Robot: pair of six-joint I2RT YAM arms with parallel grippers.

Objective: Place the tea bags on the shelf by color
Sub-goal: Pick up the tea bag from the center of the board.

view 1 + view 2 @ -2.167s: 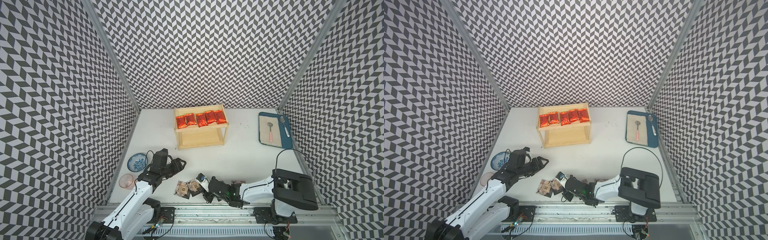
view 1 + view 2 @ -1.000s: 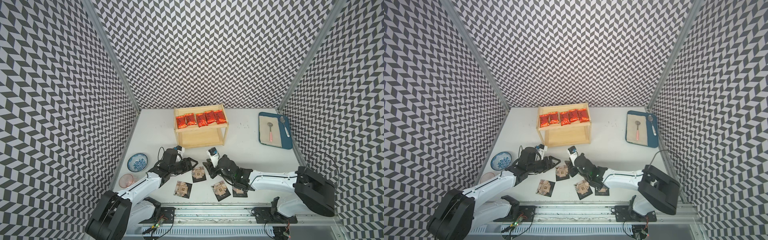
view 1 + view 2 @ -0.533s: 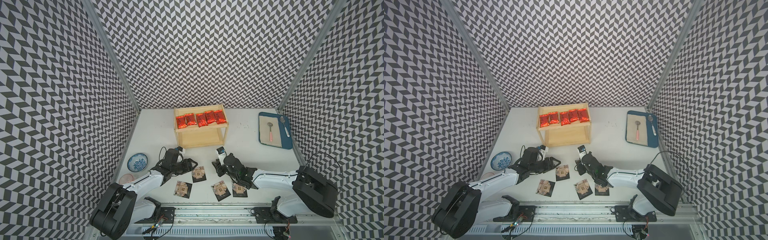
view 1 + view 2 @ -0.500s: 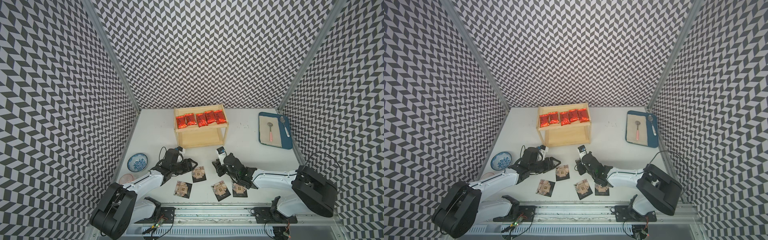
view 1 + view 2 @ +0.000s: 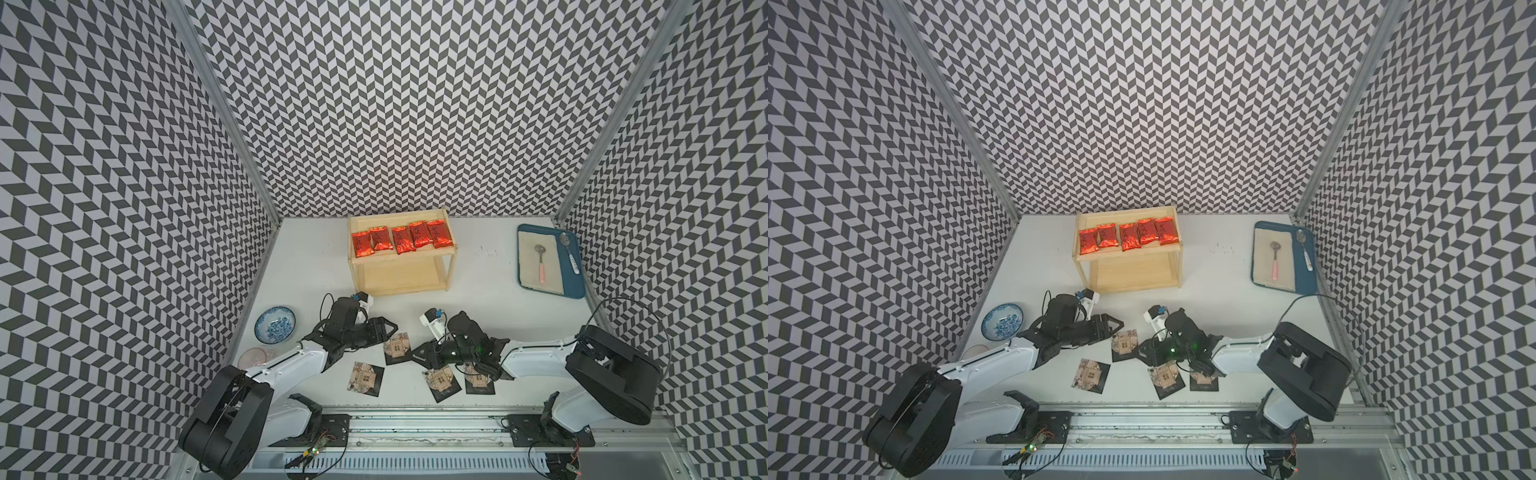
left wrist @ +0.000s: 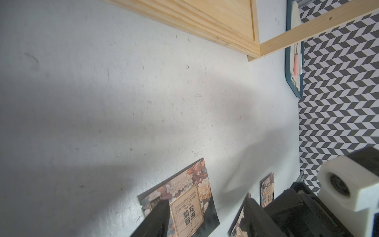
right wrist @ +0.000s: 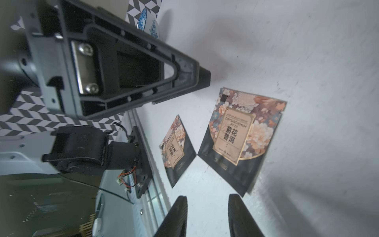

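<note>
Five red tea bags (image 5: 402, 240) line the shelf (image 5: 399, 276)'s top board. In front of the shelf, four black packets (image 5: 365, 377) lie on the table (image 5: 490, 299). The left fingers (image 6: 160, 217) stand open over the packet nearest the shelf (image 5: 397, 350), gripping nothing. The right fingers (image 7: 178, 215) are part-open and empty.

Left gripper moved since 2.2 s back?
Yes. The left gripper has shifted away from the blue-patterned bowl, toward the robot's right, and now sits over a black tea bag.

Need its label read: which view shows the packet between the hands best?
Right wrist view: the black packet lies whole, print legible. Left wrist view: a finger overlaps it. Both top views: too small to read.
</note>
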